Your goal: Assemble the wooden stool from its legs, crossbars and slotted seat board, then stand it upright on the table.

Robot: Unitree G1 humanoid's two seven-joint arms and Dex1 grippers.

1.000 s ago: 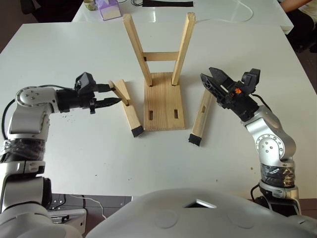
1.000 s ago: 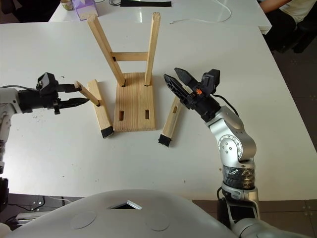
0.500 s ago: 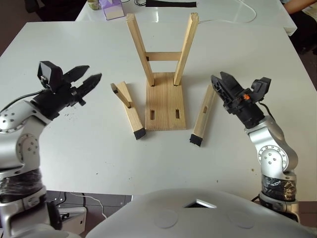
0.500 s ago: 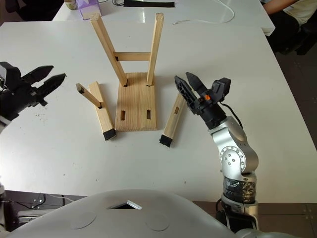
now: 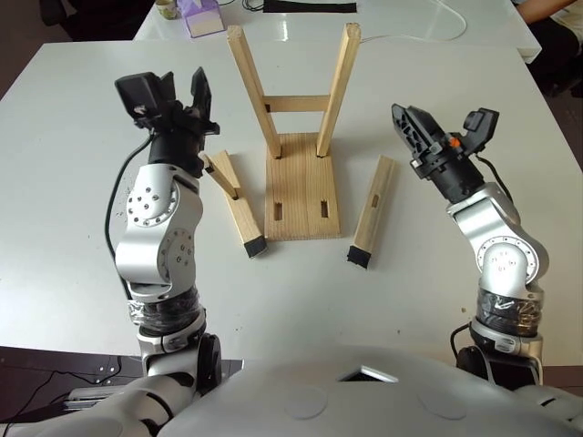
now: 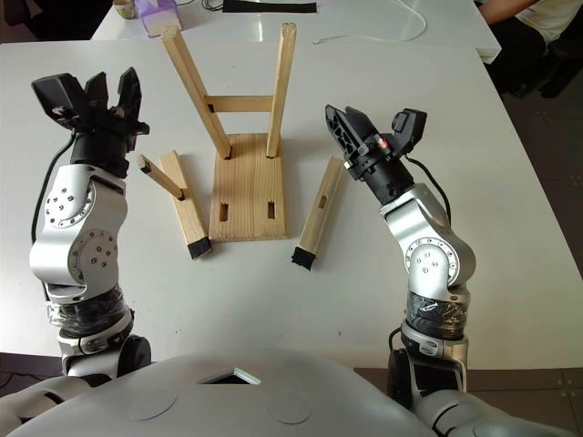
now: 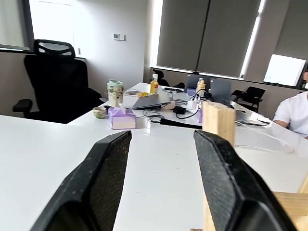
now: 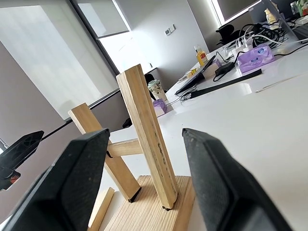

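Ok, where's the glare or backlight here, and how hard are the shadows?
Left wrist view: a bright pane glares behind the left gripper. Right wrist view: a bright window backlights the upright legs. Left eye view: even light, faint shadows on the table.

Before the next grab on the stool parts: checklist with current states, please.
1. Left jaws open and empty: ok.
2. Right jaws open and empty: ok.
3. Seat board flat on the table, its two near slots free: ok.
4. Two standing legs and their crossbar fully seated in the board: cannot tell.
5. Left loose leg lying beside the board with a short bar plugged in: ok.
6. Right loose leg lying free on the board's right side: ok.
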